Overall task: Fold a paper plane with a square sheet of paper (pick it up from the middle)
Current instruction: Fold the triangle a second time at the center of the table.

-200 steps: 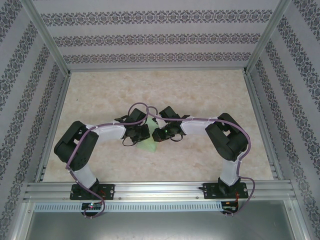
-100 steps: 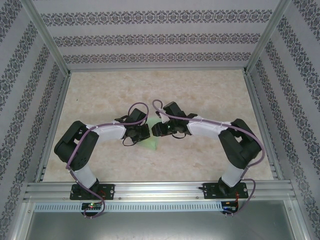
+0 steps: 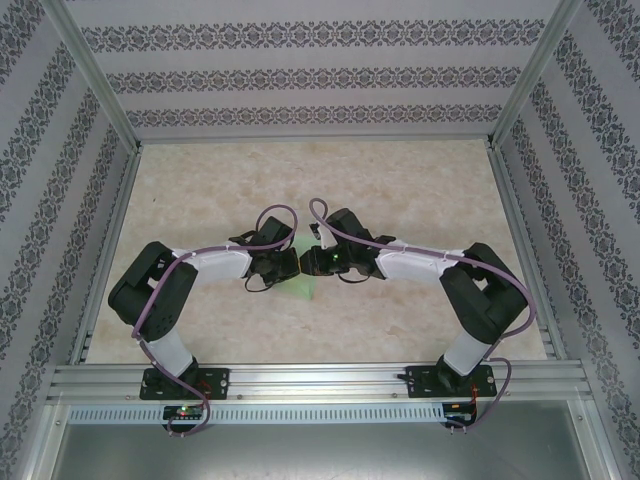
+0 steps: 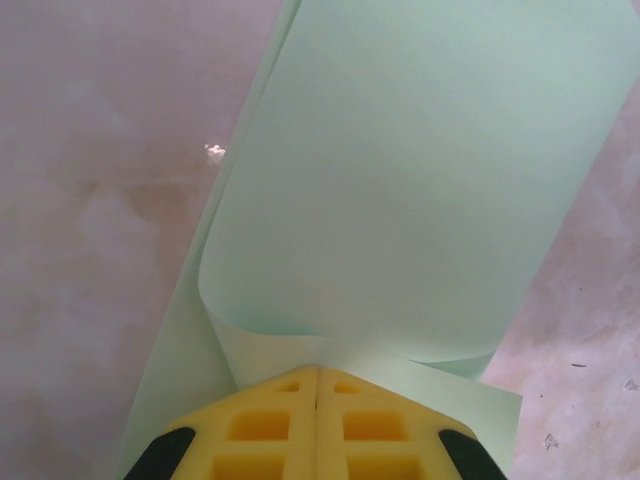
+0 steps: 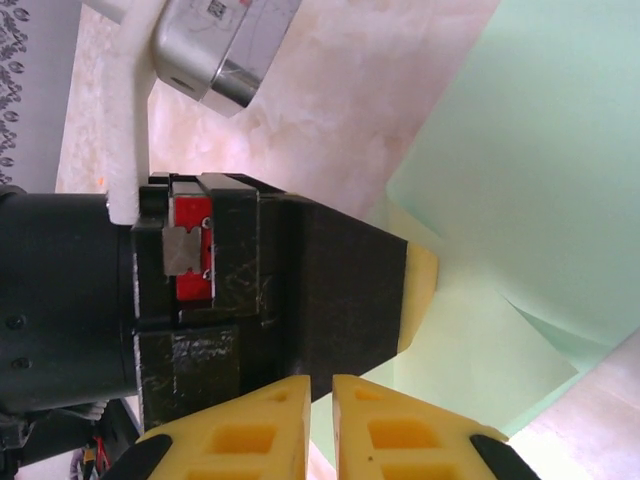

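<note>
The square sheet of paper is pale mint green and curls up in a loop from the table. My left gripper is shut on its near edge, the yellow pads pressed together over it. From above, both grippers meet tip to tip at mid-table, left gripper against right gripper, with a green corner of the paper showing below them. My right gripper has a narrow slit between its fingers, right beside the left gripper's black body, above folded paper. I cannot tell whether paper sits in that slit. The paper plane is still being folded from this sheet.
The beige marbled tabletop is walled by patterned panels and aluminium posts. Purple cables arch over both wrists. The metal rail with the arm bases runs along the near edge.
My right gripper has slid a little left, up against the left gripper, as its arm stretched out. The left arm and its hold on the paper have not changed.
</note>
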{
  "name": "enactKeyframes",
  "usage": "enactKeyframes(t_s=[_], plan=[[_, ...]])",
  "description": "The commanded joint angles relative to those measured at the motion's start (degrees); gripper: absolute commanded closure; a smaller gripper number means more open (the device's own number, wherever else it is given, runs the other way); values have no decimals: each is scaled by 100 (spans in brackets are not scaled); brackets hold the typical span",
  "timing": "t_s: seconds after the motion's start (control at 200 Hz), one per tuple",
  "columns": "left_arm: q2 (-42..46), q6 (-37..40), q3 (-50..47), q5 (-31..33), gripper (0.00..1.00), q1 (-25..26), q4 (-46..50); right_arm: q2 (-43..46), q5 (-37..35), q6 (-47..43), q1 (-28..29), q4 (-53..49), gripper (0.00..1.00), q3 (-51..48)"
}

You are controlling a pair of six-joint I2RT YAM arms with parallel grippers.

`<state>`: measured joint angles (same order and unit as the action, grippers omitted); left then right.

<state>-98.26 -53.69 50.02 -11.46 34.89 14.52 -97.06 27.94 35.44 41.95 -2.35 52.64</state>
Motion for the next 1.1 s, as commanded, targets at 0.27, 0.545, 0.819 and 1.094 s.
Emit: enactKeyframes(t_s=[0.27, 0.545, 0.819, 1.094], plan=[[-150, 69, -68, 167, 95, 53, 108, -58, 159, 514, 173, 682, 90, -592], [-123, 78, -67, 169, 95, 55, 131, -261, 273, 508, 201, 621, 89, -419], [-88, 88, -96, 171, 95, 54, 139, -608, 458, 543, 199, 683, 89, -476], [-96, 89, -97, 186, 95, 54, 158, -723, 410, 433, 199, 520, 88, -572]])
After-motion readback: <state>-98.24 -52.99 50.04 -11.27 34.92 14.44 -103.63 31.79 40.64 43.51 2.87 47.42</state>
